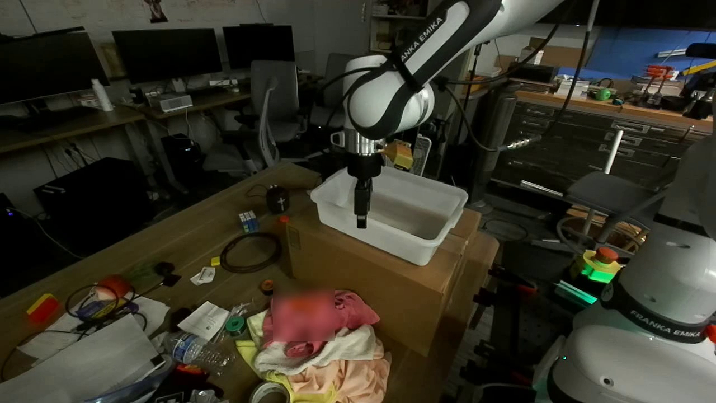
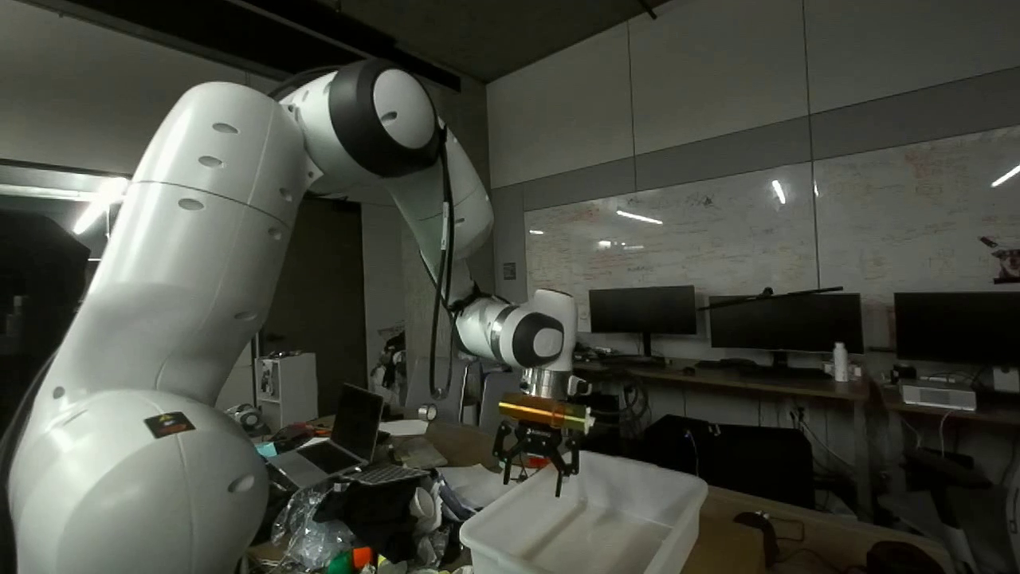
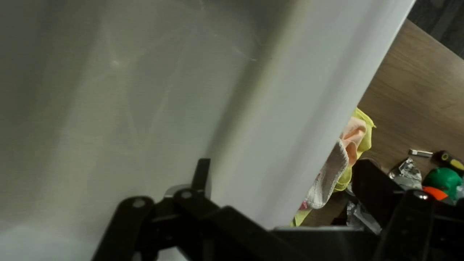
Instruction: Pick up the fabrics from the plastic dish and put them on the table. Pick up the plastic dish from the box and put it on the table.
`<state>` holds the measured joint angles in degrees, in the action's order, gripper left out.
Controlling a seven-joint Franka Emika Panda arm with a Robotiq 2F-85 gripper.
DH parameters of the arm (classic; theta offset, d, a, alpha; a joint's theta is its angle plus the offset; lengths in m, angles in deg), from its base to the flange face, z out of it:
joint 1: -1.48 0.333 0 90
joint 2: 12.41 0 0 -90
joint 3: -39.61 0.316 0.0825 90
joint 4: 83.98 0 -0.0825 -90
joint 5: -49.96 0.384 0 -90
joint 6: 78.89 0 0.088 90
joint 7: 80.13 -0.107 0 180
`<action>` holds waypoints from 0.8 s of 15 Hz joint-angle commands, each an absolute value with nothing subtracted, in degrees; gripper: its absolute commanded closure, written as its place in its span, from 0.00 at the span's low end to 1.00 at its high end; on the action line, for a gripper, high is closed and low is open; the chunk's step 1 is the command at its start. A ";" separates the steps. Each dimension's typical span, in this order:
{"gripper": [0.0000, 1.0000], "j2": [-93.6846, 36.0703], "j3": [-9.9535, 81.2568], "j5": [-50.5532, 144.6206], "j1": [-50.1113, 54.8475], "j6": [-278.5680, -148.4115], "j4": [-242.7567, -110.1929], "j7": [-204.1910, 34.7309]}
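The plastic dish sits upright on top of the box, with a bare strip of cardboard beyond it at the corner nearest the robot's base. No cloth shows inside it, in the wrist view or in both exterior views. The fabrics, pink, white, peach and yellow, lie heaped on the table, just beside the bottom edge of the box's long side. From that I judge the first half of the task to be done.

The second half is left: the dish rests on the box, not yet lifted. The gripper is spread wide and holds nothing. Seen from the wrist, one finger is over the inside of the dish and the other outside the rim, so they straddle the long wall on the fabrics' side; how far below the rim the tips reach, I can't fairly tell. Gripping that wall, lifting and setting down seem to remain.

Farther out, a puzzle cube and a coiled cable lie toward the table's edge away from the robot's base, so the landing spot will probably need some choosing.
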<state>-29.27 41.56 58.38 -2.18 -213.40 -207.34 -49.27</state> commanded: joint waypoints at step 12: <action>0.26 -34.66 42.91 55.92 -3.83 -222.64 -208.40 -50.50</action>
<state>-34.65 41.99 57.46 -2.99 -220.77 -208.00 -49.60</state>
